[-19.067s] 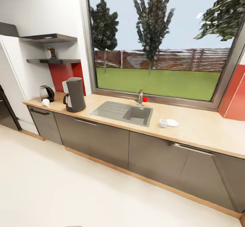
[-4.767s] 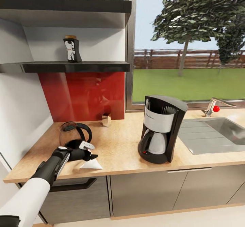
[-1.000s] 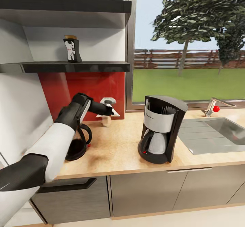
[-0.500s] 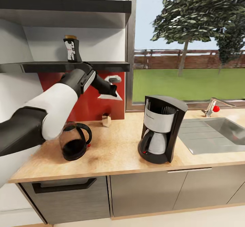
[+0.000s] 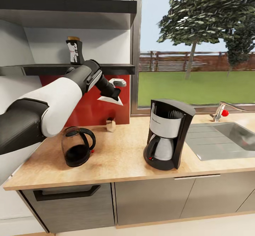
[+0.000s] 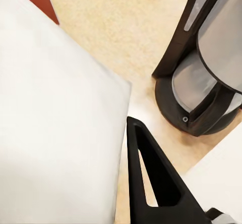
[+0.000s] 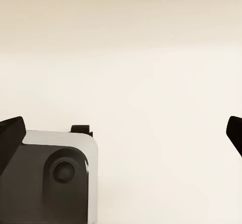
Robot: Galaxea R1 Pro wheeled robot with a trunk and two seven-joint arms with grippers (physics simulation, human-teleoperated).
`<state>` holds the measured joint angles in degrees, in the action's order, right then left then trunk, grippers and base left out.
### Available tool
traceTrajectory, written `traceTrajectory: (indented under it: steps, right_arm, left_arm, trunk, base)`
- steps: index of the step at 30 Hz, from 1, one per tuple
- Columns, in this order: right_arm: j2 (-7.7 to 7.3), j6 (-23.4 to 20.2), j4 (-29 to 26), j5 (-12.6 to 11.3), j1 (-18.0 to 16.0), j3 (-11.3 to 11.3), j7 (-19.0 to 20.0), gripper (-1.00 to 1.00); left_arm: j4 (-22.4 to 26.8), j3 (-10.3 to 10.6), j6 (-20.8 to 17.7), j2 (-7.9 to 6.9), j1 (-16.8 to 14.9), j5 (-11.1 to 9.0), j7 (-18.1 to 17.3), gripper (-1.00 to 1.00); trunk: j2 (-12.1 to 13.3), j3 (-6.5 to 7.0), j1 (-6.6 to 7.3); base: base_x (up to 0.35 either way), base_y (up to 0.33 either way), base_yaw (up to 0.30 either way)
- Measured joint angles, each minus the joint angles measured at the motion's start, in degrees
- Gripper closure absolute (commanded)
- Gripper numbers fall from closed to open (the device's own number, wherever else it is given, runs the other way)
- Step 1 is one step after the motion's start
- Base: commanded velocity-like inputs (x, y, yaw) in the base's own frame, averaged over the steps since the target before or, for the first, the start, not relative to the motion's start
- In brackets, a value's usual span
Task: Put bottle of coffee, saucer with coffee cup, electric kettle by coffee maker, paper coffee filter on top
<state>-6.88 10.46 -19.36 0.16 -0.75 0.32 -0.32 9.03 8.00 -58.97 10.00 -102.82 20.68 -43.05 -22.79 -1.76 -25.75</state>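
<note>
1. Fingers (image 6: 151, 178) of the left gripper (image 5: 114, 91) are pinching the filter (image 5: 111, 99), a white paper wedge, in mid-air at the upper centre-left of the head frame, in front of the red backsplash (image 5: 85, 101).
2. In the left wrist frame the filter (image 6: 55, 128) is covering the left half, with the coffee maker (image 6: 201, 72) sitting at the upper right on the counter (image 6: 111, 27).
3. Right gripper fingertips (image 7: 12, 133) are sitting well apart at the left and right edges of the right wrist frame, opened over a pale floor (image 7: 151, 57).
4. Centre of the head frame: the coffee maker (image 5: 168, 133) is standing on the counter (image 5: 120, 158).
5. Kettle (image 5: 76, 147) is standing at the lower left, well apart from the coffee maker.
6. Bottle (image 5: 74, 51) is standing on the shelf (image 5: 106, 67) at the upper left, just above the arm.
</note>
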Motion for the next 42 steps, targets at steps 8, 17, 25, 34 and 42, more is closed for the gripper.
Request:
traceTrajectory:
  steps: [8, 17, 25, 34, 42]
  right_arm:
    - [0.0, 0.03, 0.01, 0.0, -0.01, -0.07, 0.0, -1.0]
    - [-0.06, 0.08, -0.1, 0.0, 0.0, -0.24, 0.0, -1.0]
    - [-0.06, 0.08, -0.03, 0.05, 0.01, -0.09, 0.0, -1.0]
    - [-0.05, 0.09, 0.0, 0.04, 0.0, 0.0, 0.0, -1.0]
    - [-0.05, 0.09, 0.0, 0.04, 0.0, 0.0, 0.0, -1.0]
  left_arm:
    - [0.29, -0.04, 0.06, 0.0, -0.12, 0.69, -0.06, 1.0]
    - [0.39, -0.12, 0.16, 0.0, -0.04, 0.7, -0.06, 1.0]
    - [0.41, -0.08, 0.09, 0.0, -0.03, 0.73, -0.1, 1.0]
    - [0.4, 0.1, 0.28, 0.0, -0.02, 0.69, -0.06, 1.0]
    - [0.76, 0.16, 0.16, 0.0, -0.67, 9.66, -0.23, 1.0]
  trunk:
    - [0.0, 0.0, 0.02]
    - [0.0, 0.0, -0.01]
    - [0.0, 0.0, 0.0]
    - [0.0, 0.0, 0.01]
    - [0.0, 0.0, 0.0]
  base:
    - [0.078, -0.066, 0.074]
    - [-0.066, -0.219, 0.041]
    - [-0.091, -0.265, 0.0]
    - [0.047, -0.175, 0.0]
    - [0.004, -0.004, 0.0]
